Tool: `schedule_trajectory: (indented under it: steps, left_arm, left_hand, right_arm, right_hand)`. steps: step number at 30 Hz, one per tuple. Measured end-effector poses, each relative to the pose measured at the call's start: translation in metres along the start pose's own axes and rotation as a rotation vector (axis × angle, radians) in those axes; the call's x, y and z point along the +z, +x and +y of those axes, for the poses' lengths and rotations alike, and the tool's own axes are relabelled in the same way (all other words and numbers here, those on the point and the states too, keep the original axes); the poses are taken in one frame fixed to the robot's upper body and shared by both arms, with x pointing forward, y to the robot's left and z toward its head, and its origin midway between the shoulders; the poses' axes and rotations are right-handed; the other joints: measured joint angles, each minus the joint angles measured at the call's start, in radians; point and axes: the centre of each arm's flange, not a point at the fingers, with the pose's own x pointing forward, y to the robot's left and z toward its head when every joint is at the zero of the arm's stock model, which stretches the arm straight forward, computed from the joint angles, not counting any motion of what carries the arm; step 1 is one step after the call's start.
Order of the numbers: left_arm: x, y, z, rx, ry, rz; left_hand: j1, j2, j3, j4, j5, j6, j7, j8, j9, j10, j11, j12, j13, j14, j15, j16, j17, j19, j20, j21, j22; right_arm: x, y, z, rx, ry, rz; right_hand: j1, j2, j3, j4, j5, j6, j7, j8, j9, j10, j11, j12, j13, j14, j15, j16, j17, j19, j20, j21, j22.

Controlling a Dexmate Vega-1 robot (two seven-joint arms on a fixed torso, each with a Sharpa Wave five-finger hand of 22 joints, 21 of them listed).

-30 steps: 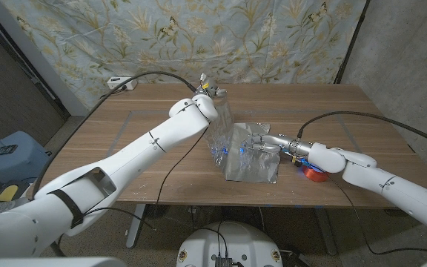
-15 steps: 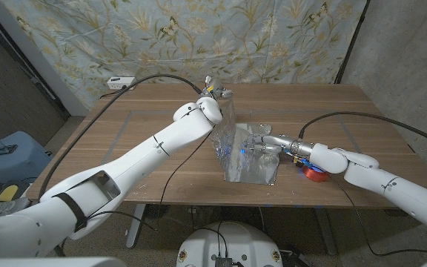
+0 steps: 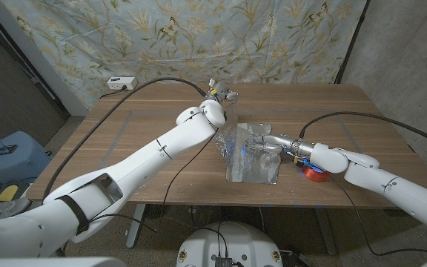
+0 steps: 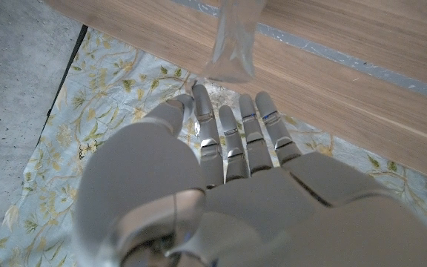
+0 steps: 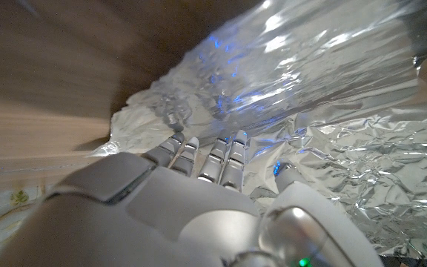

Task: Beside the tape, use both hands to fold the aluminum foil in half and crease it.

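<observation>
Foil at table centre, just left of tape. Left hand pinches raised flap; right hand presses flat half, grip unclear. Risk: flap slips or tears, crooked crease.

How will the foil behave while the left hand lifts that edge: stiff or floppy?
Likely floppy: the foil hangs curved from the left hand. Probably holds creases; its surface is already wrinkled. Seems light, so the right hand pressing it likely prevents sliding.
</observation>
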Motion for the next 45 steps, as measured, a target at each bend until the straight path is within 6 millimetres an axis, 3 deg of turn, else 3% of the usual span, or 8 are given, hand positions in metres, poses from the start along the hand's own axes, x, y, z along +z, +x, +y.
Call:
schedule_trajectory:
  steps: [4,13,17,21,33,45]
  left_arm:
    - [0.002,0.000,-0.004,-0.009,-0.003,-0.013]
    - [0.009,-0.001,-0.008,-0.005,-0.014,-0.059]
    - [0.006,-0.001,-0.014,-0.011,-0.019,-0.066]
    - [0.005,-0.002,-0.018,-0.014,-0.025,-0.080]
    - [-0.002,-0.001,-0.026,-0.027,-0.042,-0.102]
    - [-0.008,-0.002,-0.041,-0.001,-0.075,-0.234]
  left_hand:
    - [-0.031,-0.005,0.010,0.010,0.000,-0.046,0.004,-0.059,-0.044,-0.007,0.007,-0.026,-0.039,-0.021,0.007,-0.019,-0.014,-0.016,0.001,-0.006,0.000]
    - [-0.123,-0.016,0.029,0.020,0.000,-0.162,0.003,-0.258,-0.179,-0.090,0.032,-0.128,-0.164,-0.125,0.039,-0.108,-0.076,-0.075,-0.007,-0.019,0.000]
    - [-0.151,-0.018,0.031,0.022,-0.007,-0.199,0.004,-0.312,-0.210,-0.120,0.037,-0.169,-0.207,-0.157,0.045,-0.136,-0.098,-0.091,-0.013,-0.027,-0.005]
    - [-0.164,-0.016,0.031,0.022,-0.007,-0.209,0.001,-0.336,-0.225,-0.131,0.035,-0.185,-0.228,-0.171,0.049,-0.147,-0.109,-0.103,-0.019,-0.027,-0.005]
    - [-0.190,-0.013,0.030,0.022,-0.015,-0.220,-0.010,-0.363,-0.244,-0.145,0.023,-0.215,-0.264,-0.187,0.033,-0.163,-0.127,-0.121,-0.029,-0.042,-0.010]
    - [-0.260,-0.021,0.008,0.052,-0.035,-0.221,-0.029,-0.376,-0.258,-0.139,-0.005,-0.232,-0.293,-0.195,0.019,-0.171,-0.138,-0.115,-0.060,-0.052,-0.014]
  right_arm:
    - [0.000,0.000,-0.001,-0.002,0.000,0.000]
    - [-0.002,-0.002,-0.001,-0.002,0.000,0.001]
    - [0.000,-0.003,-0.001,-0.003,0.001,-0.013]
    - [0.000,-0.003,-0.001,-0.003,0.001,-0.016]
    - [0.000,-0.004,-0.001,0.010,0.001,-0.023]
    - [0.000,-0.003,-0.001,0.023,0.004,-0.022]
  right_hand:
    - [0.000,0.000,0.000,0.000,0.000,0.000,0.000,0.000,0.000,0.000,0.000,0.000,0.000,0.000,0.000,0.000,0.000,0.000,0.000,0.000,0.000]
    - [0.000,0.000,0.003,-0.003,0.000,0.004,0.004,0.000,0.000,0.000,0.000,0.000,0.000,0.005,0.005,0.000,0.000,0.010,0.001,0.004,0.000]
    - [0.000,0.000,0.004,-0.004,0.000,0.004,0.004,0.000,0.000,0.000,0.000,0.000,0.000,0.005,0.005,0.000,0.000,0.011,0.000,0.004,0.000]
    - [0.000,0.000,0.006,-0.006,0.000,0.004,0.004,0.000,0.000,-0.001,-0.003,0.000,0.000,0.005,0.005,0.000,0.000,0.011,0.000,0.004,0.000]
    - [0.000,0.000,0.010,-0.010,0.000,0.007,0.007,0.000,0.000,0.000,-0.011,0.000,0.000,0.014,0.004,0.005,0.000,0.014,-0.003,0.004,0.000]
    - [0.000,0.000,0.010,-0.010,0.000,0.011,0.004,0.000,0.000,0.000,-0.011,0.000,0.000,0.022,0.003,0.005,0.000,0.025,0.000,0.004,-0.001]
